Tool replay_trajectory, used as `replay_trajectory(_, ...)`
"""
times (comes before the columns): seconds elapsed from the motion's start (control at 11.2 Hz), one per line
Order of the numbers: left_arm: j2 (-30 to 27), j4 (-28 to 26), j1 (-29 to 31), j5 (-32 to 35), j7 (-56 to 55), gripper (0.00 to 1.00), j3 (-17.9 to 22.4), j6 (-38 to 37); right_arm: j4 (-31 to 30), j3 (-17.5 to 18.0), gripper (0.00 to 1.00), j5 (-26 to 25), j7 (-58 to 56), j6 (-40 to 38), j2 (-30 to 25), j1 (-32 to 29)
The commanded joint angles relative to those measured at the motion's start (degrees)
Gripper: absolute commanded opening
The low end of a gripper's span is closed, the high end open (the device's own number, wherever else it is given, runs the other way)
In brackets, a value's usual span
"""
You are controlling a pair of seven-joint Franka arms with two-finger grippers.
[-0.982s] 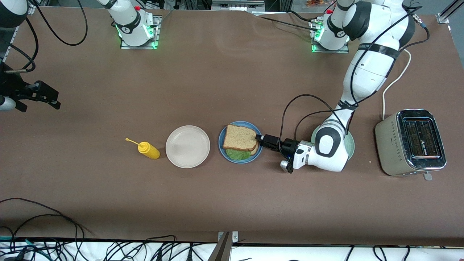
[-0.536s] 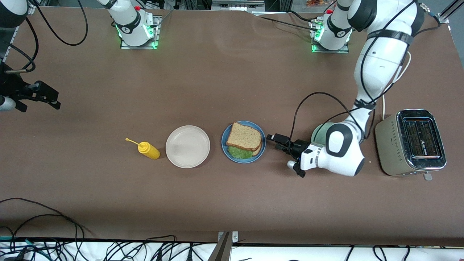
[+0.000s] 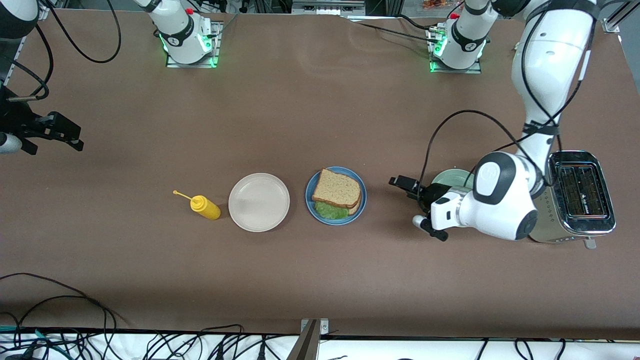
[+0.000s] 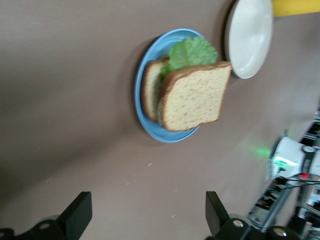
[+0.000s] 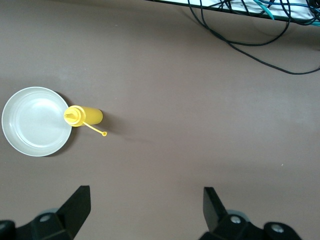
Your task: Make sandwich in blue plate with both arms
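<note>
- The right gripper (image 3: 75, 140) hangs over bare table at the right arm's end, close to the table's edge, its fingers (image 5: 75, 205) spread wide with nothing between them; this arm waits.
- A yellow squeeze bottle (image 3: 205, 207) stands upright, just beside the beige-white plate (image 3: 259, 202), with wide open table between it and the right gripper.
- The blue plate (image 3: 336, 195) sits near the beige-white plate, a narrow gap between their rims.
- The sandwich (image 3: 338, 192) rests in the blue plate, the top slice skewed so green lettuce (image 3: 330, 210) shows at the edge nearer the front camera.
- The left gripper (image 3: 405, 184) is over bare table between the blue plate and the pale green plate (image 3: 449, 178), clear of both, fingers (image 4: 79, 215) spread and empty.
- A toaster (image 3: 575, 197) stands at the left arm's end, the arm's wrist overlapping its edge.
</note>
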Motion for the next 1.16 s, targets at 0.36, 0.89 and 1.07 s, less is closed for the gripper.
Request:
replay_trajectory(0.36,-17.3,-1.2,3.1,22.2,-5.7,1.00,0.2,-6.5,1.0,-1.3,1.00,5.7,0.1,-0.7,0.3,-0.2)
replay_trajectory(0.89,-32.2,-2.4,2.4,32.6,-10.6,1.00,1.0,-12.8,1.0,-2.6,1.00,7.8,-0.7,-1.1,0.3,-0.2)
replay_trajectory(1.07,-36.8,-7.0,1.7,31.9,-14.4,1.00,2.4,-12.6,1.0,-2.6,1.00,7.8,-0.7,-1.1,0.3,-0.2)
